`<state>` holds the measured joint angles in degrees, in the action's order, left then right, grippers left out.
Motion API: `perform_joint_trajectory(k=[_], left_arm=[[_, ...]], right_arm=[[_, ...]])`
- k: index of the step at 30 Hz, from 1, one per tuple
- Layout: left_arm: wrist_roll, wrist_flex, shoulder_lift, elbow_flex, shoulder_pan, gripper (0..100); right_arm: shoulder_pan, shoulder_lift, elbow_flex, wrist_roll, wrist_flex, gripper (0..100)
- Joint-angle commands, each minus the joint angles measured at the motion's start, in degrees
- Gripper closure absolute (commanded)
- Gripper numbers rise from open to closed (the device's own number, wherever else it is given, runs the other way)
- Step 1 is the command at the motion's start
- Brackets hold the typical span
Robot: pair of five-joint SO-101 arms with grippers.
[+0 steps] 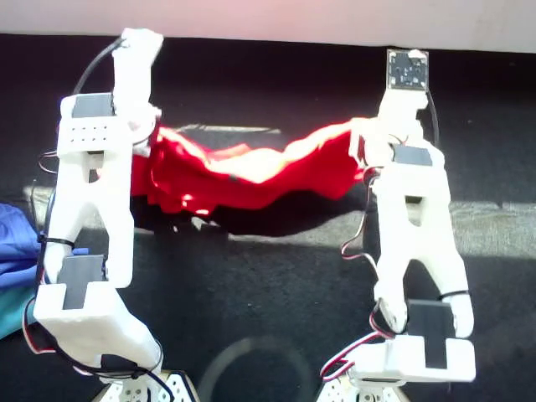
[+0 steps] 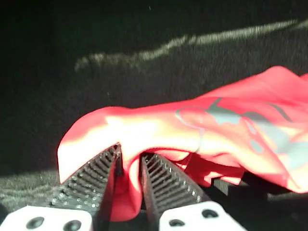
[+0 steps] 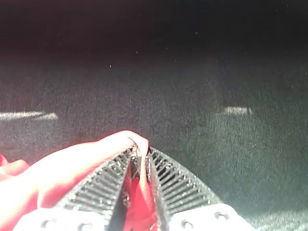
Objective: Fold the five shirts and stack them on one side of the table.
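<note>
Red shirt [image 1: 251,172] hangs stretched between the two arms across the far half of the dark surface [image 1: 276,276]. In the high view it runs from about 10 o'clock to about 2 o'clock of the surface's middle. Its middle sags lower than its ends and throws a shadow just beneath, so most of the cloth looks lifted. Whether the lowest folds touch down cannot be told. Holding it by two opposite ends seems meant to pull out the creases and spread the red shirt flat before a first fold is laid.

The left gripper [image 2: 130,156] is closed on a bunched edge of the cloth, its ribbed fingers [image 2: 91,178] nearly shut with a thin layer of red between them. The right gripper [image 3: 139,153] is pinched tighter, its tips almost meeting over a thin fold at the other end.

Both arms extend from their bases at 6 o'clock toward 12 o'clock, the left arm on the 9 o'clock side and the right on the 3 o'clock side. They are roughly mirror images, with the wrists turned inward to the shirt.

A heap of blue cloth [image 1: 12,239] lies at the 9 o'clock edge beside the left arm, with a teal piece [image 1: 8,310] just nearer the base. These are likely other shirts. The fold on this one looks not yet begun.
</note>
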<state>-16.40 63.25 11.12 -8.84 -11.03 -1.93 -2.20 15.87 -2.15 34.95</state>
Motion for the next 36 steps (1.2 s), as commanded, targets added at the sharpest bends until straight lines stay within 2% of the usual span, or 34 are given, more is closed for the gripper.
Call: perform_joint_trajectory(k=[1,6,11,14,17,21,24,27,31,36], left_arm=[[1.8,-6.9,-0.2,-0.4,0.6,99],[2.0,-11.3,1.5,0.0,0.8,98],[2.2,-11.1,3.5,-0.3,0.0,85],[4.3,-9.6,3.4,-0.7,-0.7,83],[6.0,-3.0,3.4,-4.4,-1.1,83],[6.0,12.4,3.4,-11.8,0.6,83],[5.9,23.4,3.5,-15.7,4.4,83],[5.9,29.5,4.2,-15.8,10.0,83],[6.1,27.3,5.8,-11.5,15.6,83],[7.5,20.7,11.3,-5.1,16.9,83]], right_arm=[[0.0,1.5,-8.1,0.1,-2.7,99.2],[0.0,9.7,-16.7,0.1,-2.6,99.2],[1.9,18.0,-22.0,0.1,-2.5,99.2],[2.7,20.4,-23.8,0.1,-2.5,99.2],[3.1,21.0,-25.4,0.1,-2.5,99.2],[3.6,20.8,-27.4,0.1,-2.2,99.2],[3.6,20.9,-29.8,0.1,0.6,99.2],[3.5,21.1,-30.9,0.1,2.4,99.2],[3.4,21.1,-30.9,0.1,2.4,99.2],[3.6,21.0,-30.9,0.1,2.4,99.2]])
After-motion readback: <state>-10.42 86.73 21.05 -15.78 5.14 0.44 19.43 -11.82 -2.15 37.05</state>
